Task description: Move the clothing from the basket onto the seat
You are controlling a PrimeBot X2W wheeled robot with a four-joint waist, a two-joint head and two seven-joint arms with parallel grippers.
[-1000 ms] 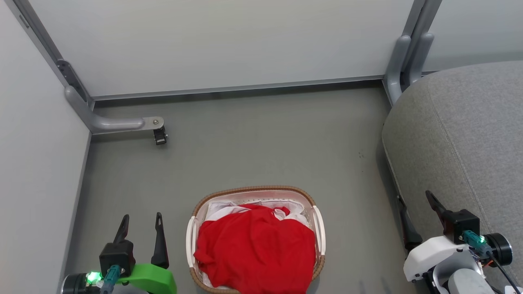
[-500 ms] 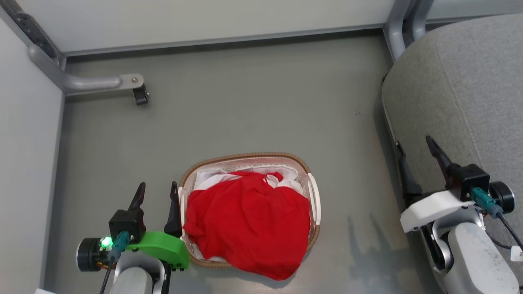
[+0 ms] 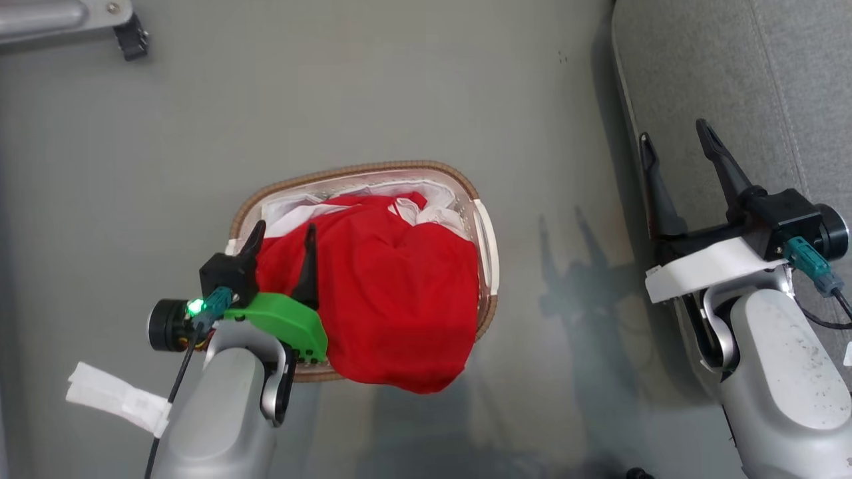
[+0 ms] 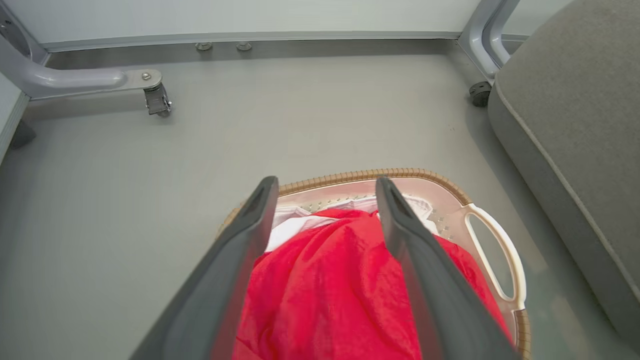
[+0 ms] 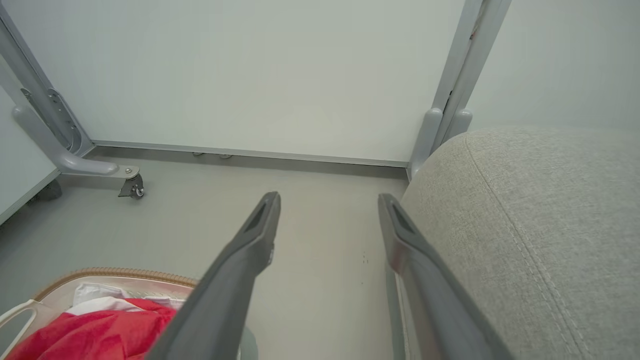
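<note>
Left fingers point(image 3: 307, 273) spread, I've got them over red clothing point(image 3: 393, 286) heaped in basket point(image 3: 373, 167) on floor point(image 3: 333, 100); right fingers point(image 3: 724, 163) spread too, at seat point(image 3: 732, 66) edge, apart from basket.

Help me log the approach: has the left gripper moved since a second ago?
Yes. Against the basket, the left gripper has moved rightward: from over the floor beside its rim to over the clothing, open.

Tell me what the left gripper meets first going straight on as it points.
Probably the clothing in the basket, or its far wall beyond; how high the left gripper sits is unclear.
</note>
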